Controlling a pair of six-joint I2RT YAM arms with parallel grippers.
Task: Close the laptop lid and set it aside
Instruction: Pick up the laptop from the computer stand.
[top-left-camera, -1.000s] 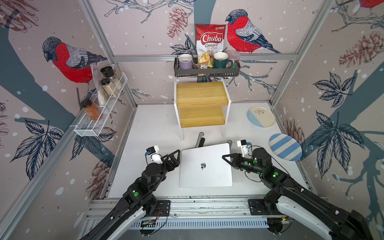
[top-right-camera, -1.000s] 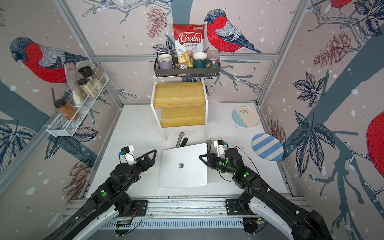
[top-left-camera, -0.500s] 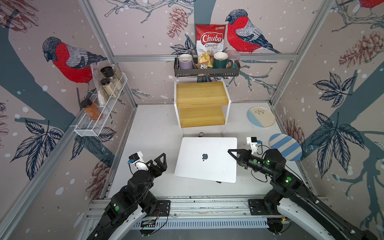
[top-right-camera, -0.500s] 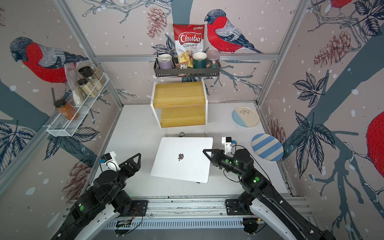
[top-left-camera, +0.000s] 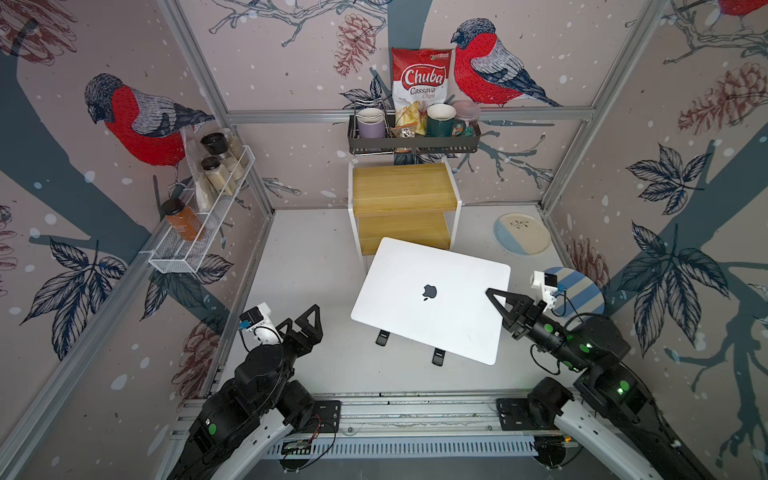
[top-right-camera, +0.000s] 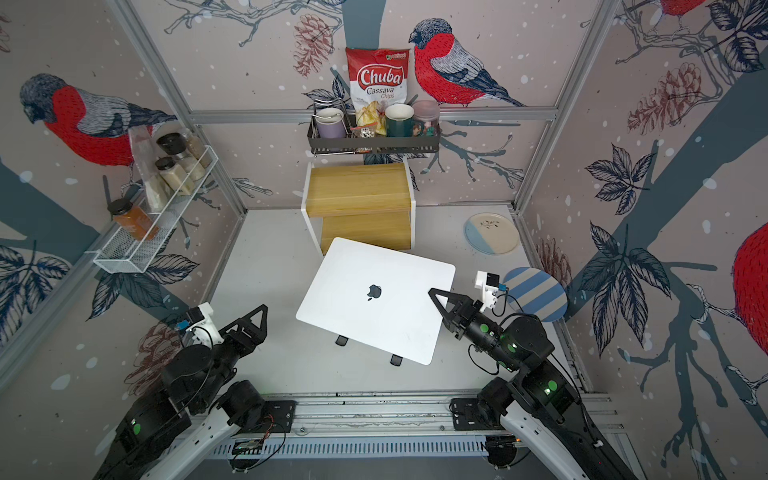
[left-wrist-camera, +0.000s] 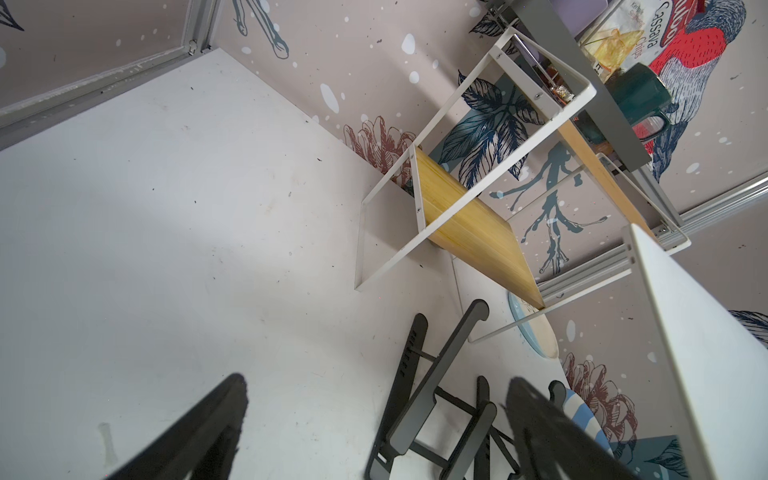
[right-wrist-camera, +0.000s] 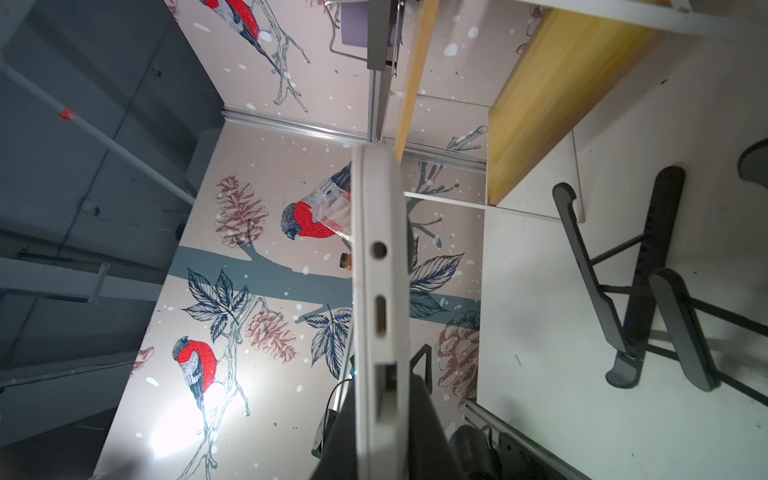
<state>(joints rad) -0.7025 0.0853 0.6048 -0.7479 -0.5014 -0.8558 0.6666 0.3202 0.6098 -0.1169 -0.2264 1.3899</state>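
A: Over the white desk (top-left-camera: 307, 257), mid-cell: status of the thin silver-white rectangular laptop (top-left-camera: 432, 320)?

B: Up off the desk, skewed, above the black folding metal stand (top-left-camera: 438, 357) and apart from it. Plain silver-white lid (top-right-camera: 365, 266) shut flat, dark logo up.

A: Tools?

B: Right tool (top-left-camera: 491, 294) pinched narrow on the laptop's R edge, toward the far corner. In the right wrist view, clamped just short of the port slots (right-wrist-camera: 380, 309). Left tool (top-left-camera: 301, 322) spread wide, empty, well off to the L, touching nothing.

A: Step in hand?

B: Closing done, by the look. Mid set-aside now: carried, not yet put down.

A: Next move?

B: Prob. the top of the two-tier wood-and-white-metal rack (top-left-camera: 401, 191). Then down slow onto it, release only once resting. One-edge grip w/ long overhang, so no quick swings; likely to sag or slip otherwise. Far corner over the rack's lower tier in both top views. Touching or not, can't tell.
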